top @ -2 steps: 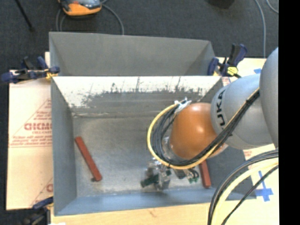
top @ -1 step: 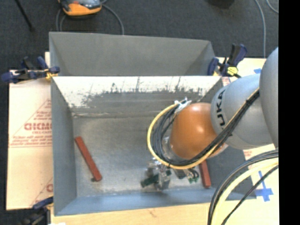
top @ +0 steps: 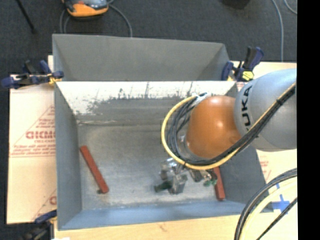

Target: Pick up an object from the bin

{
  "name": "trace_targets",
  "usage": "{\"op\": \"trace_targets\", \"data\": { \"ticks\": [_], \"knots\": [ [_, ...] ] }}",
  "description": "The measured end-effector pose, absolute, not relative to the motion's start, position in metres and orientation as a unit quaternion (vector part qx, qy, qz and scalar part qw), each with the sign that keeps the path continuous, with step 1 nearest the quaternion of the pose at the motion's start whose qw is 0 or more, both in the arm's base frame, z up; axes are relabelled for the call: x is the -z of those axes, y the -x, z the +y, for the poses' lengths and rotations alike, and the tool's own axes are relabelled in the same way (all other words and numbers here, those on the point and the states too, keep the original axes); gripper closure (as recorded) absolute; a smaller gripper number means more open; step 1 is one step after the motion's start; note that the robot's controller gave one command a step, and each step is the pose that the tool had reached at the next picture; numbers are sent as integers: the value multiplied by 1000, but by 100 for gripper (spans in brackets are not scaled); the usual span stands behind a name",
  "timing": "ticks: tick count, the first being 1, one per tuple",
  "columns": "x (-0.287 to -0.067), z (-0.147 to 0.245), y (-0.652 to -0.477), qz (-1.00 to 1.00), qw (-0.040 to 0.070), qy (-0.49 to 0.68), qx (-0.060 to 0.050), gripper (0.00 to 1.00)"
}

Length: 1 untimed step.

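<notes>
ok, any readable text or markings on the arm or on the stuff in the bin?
"UKA": black letters along the grey arm; anything before them is hidden by cables.
No text on the left red bar or the right red bar.
Nothing readable on the gripper or the small dark-green piece beside it: too small.

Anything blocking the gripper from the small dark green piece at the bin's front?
Nothing visible. The gripper is right beside the dark green piece. The near red stick lies on the gripper's other side, toward the view's right; the far red stick is well off at the view's left.
</notes>
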State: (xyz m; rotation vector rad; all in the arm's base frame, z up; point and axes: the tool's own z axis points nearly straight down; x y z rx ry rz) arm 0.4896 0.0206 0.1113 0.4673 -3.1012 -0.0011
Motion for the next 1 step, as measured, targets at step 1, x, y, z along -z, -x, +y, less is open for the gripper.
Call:
{"op": "trace_targets", "data": {
  "ticks": [1],
  "knots": [
    [-220,47,-486,-990,-1,-141,0,100]
  ]
}}
